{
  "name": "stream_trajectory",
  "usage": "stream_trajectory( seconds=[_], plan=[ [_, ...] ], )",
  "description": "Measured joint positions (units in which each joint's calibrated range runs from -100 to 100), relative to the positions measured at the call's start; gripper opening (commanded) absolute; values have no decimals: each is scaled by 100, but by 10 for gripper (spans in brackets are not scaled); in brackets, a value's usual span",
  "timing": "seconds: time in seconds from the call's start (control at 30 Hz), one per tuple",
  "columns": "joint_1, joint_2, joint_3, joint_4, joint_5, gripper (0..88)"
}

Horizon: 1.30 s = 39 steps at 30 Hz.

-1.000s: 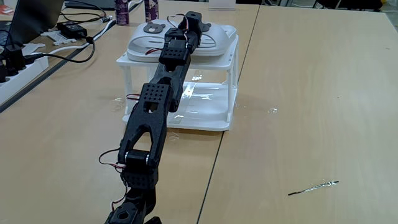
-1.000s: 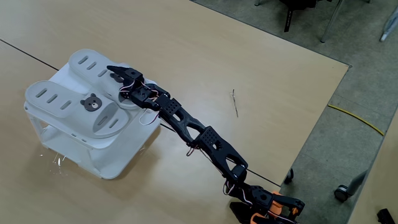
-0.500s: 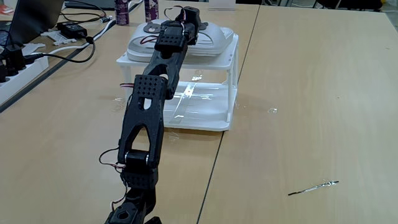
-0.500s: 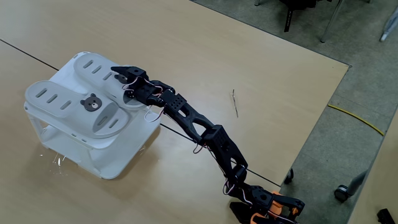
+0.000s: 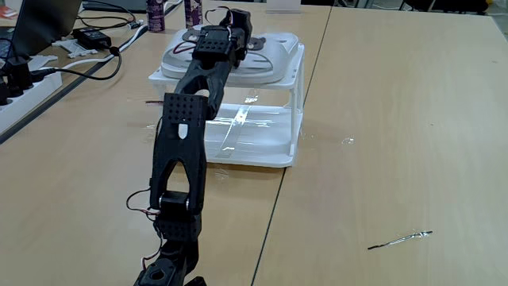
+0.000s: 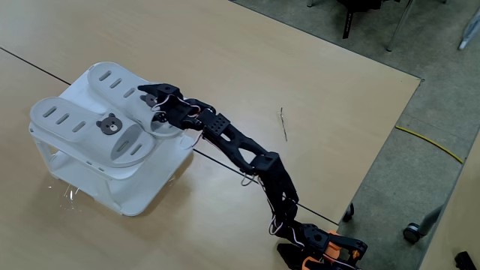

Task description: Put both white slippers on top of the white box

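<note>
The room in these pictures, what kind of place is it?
Probably an office or lab workroom: long wooden tables pushed together, a power strip with cables and an adapter at one edge, and grey carpet with a wheeled chair base beside the table.

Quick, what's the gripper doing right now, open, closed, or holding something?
Gripper: open, holding nothing, above the white slippers lying on the white box.

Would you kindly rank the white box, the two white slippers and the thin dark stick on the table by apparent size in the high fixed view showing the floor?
1. White box: largest.
2. Near slipper and far slipper: about alike; the gripper covers part of the far one, so no ranking between them.
3. Thin dark stick: smallest.
</note>
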Motion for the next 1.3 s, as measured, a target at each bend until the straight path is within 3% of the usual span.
stream_trajectory(
  seconds=[0.4, 0.57, 0.63, 0.73, 0.93, 1.03, 1.2, 1.3],
  plan=[
    [-37, -3918, 4223, 0, 0, 340],
    [75, -4561, 4241, -464, 0, 1],
    [210, -4561, 4115, -1013, 0, 10],
    [352, -4561, 4205, -2532, 0, 8],
    [434, -4561, 5202, -7476, 0, 7],
    [390, -4561, 5328, -9442, 0, 7],
    [412, -4619, 6262, -11803, 0, 6],
    [404, -5485, 7934, -12670, 0, 6]
  ],
)
